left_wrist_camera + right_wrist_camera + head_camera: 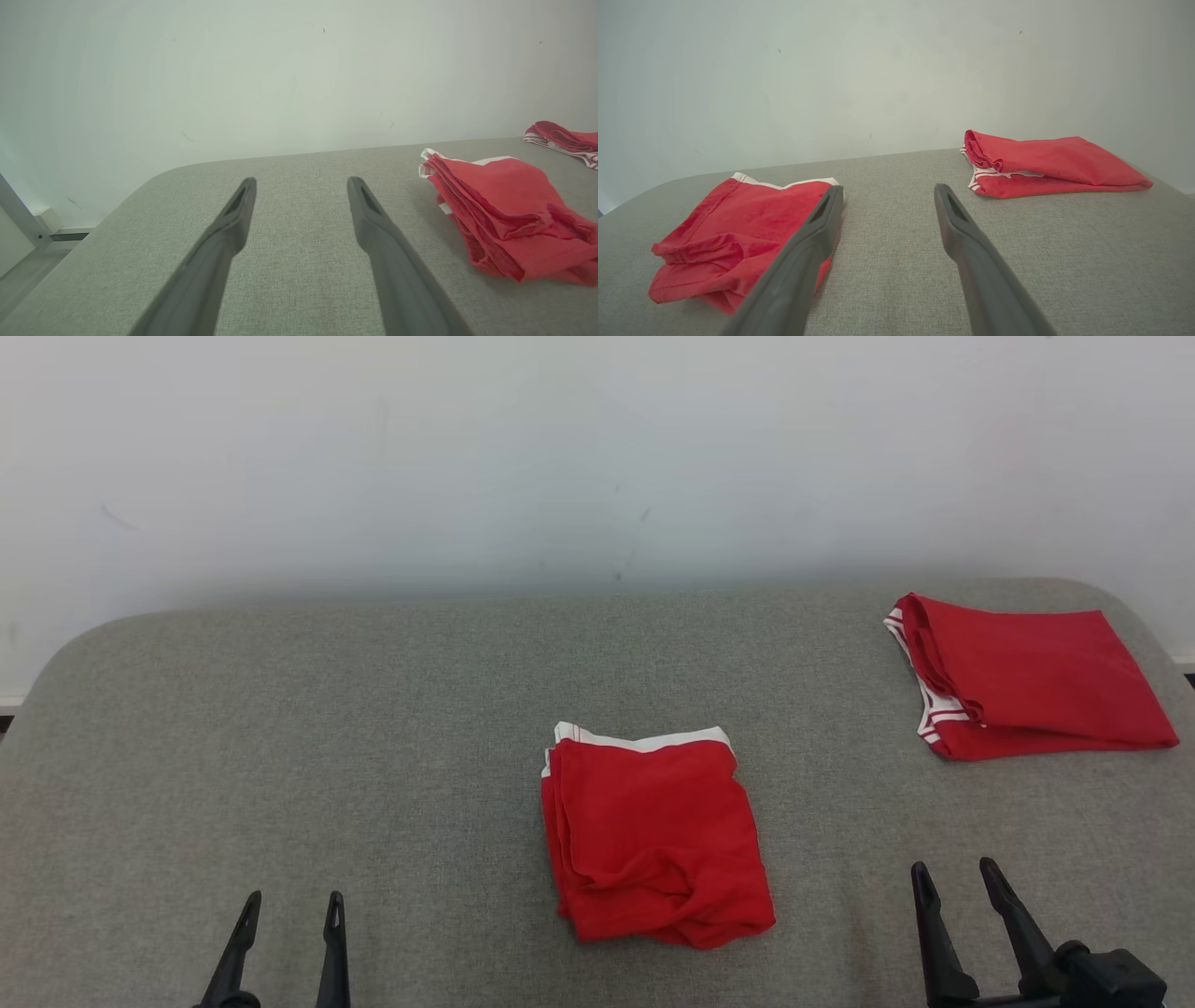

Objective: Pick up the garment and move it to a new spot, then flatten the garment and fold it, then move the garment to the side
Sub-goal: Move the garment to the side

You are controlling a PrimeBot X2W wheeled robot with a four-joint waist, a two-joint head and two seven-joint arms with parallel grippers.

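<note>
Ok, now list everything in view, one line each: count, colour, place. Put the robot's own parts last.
centre garment: one, red with a white band, folded, in the middle of the padded surface.
far garment: one, red with white striped trim, folded, at the surface's far right corner.
padded surface: one, grey fabric, under both garments.
wall: one, white, behind the surface.
left gripper: one, dark fingers, lower left of the head view, open, holding nothing.
right gripper: one, dark fingers, lower right of the head view, open, holding nothing.
</note>
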